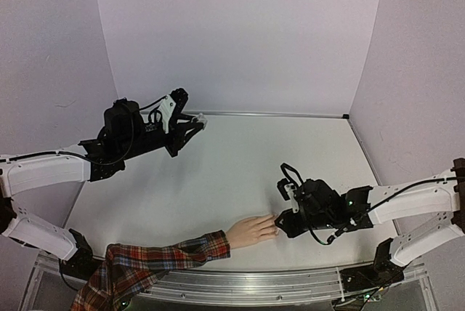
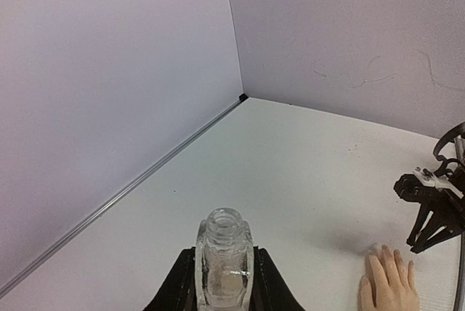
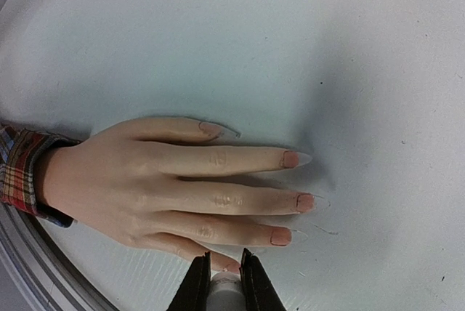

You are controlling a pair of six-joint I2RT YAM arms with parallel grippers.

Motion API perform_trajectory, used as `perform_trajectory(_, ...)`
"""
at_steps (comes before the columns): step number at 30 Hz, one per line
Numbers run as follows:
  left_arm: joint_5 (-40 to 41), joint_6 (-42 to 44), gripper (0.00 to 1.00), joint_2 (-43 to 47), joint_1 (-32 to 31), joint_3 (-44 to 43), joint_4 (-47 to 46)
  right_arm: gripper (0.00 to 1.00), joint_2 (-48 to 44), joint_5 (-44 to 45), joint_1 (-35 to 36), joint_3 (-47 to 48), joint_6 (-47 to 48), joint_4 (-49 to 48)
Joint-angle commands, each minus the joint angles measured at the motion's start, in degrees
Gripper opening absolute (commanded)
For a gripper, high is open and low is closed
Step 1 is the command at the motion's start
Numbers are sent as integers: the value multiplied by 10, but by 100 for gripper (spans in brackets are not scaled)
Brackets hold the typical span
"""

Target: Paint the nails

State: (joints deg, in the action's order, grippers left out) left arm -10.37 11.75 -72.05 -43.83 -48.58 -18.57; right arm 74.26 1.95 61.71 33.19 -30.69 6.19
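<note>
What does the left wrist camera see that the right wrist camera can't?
Only the left wrist view: an open clear bottle clamped in the left gripper, the wall corner, and the right gripper seen from outside. Only the right wrist view: the nails up close, the red plaid sleeve, and a white cap pinched in the right gripper. Both: the mannequin hand lying on the white table.
</note>
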Motion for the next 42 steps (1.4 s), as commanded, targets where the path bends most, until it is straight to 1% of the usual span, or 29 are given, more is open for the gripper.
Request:
perform_trajectory(1, -2, -2, 0, 5, -2, -2, -25, 0, 16, 11, 3, 9, -8, -23)
perform_trajectory(5, -2, -1, 0, 7, -2, 0, -24, 0, 19, 10, 3, 7, -11, -23)
perform_trajectory(13, -3, -1, 0, 7, -2, 0, -24, 0, -4, 26, 3, -10, -22, -21)
perform_trajectory(27, -4, -2, 0, 6, -2, -1, -25, 0, 21, 20, 3, 4, -18, -10)
perform_trajectory(42, -4, -2, 0, 8, -2, 0, -25, 0, 26, 31, 3, 7, -24, -7)
